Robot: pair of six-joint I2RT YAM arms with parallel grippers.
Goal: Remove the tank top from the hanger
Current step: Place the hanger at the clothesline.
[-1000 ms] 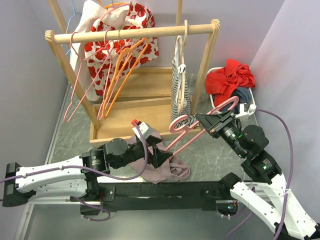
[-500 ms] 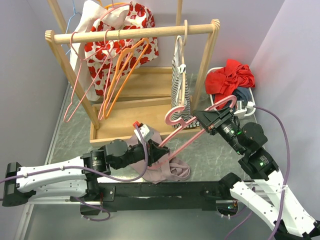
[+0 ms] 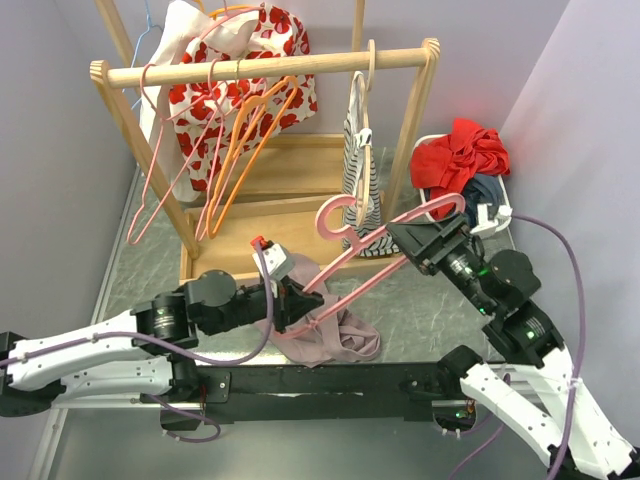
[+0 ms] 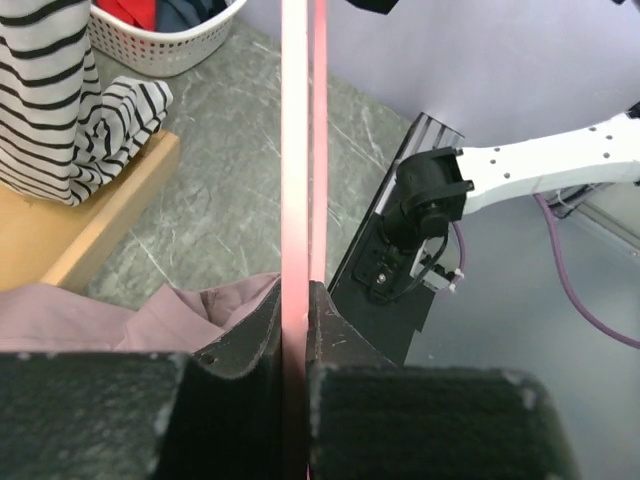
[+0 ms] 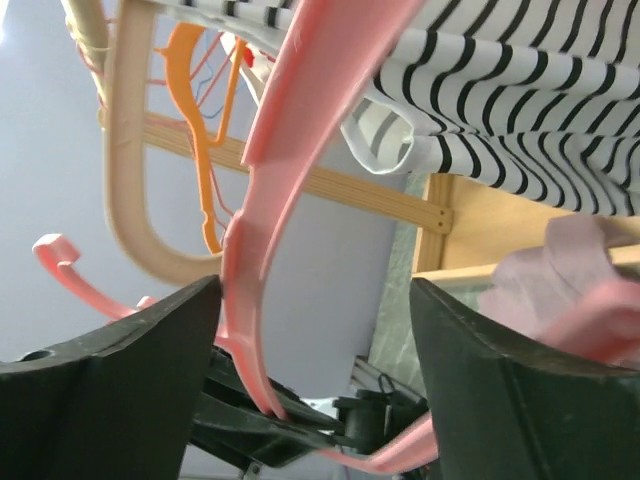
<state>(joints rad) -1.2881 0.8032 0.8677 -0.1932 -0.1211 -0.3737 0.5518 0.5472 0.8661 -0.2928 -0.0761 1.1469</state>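
A wooden rack (image 3: pixel 270 68) fills the back of the grey table (image 3: pixel 430 300), its rail carrying orange hangers (image 3: pixel 240 140), bare pink ones (image 3: pixel 150 170), a red floral garment (image 3: pixel 270 50) and, at the right end, a striped garment (image 3: pixel 360 170) that hangs down just behind the work area. A white basket (image 3: pixel 500 215) heaped with red clothes (image 3: pixel 460 155) stands to the right of the rack, close behind the right arm. The pink hanger (image 3: pixel 370 245) lies tilted across the space between the two arms, hook up near the striped cloth. The left gripper (image 3: pixel 297 300) is clamped tight on its straight bar, as the left wrist view shows, with the bar pinched between the closed fingers. The right gripper (image 3: pixel 415 240) stands wide apart around the hanger's upper arm, gripping nothing. The tank top (image 3: pixel 340 340) is a dusty mauve, crumpled in a heap on the table below the left gripper, just in front of the rack's base; the hanger's lower end runs into its folds, and I cannot tell whether a strap is looped on it
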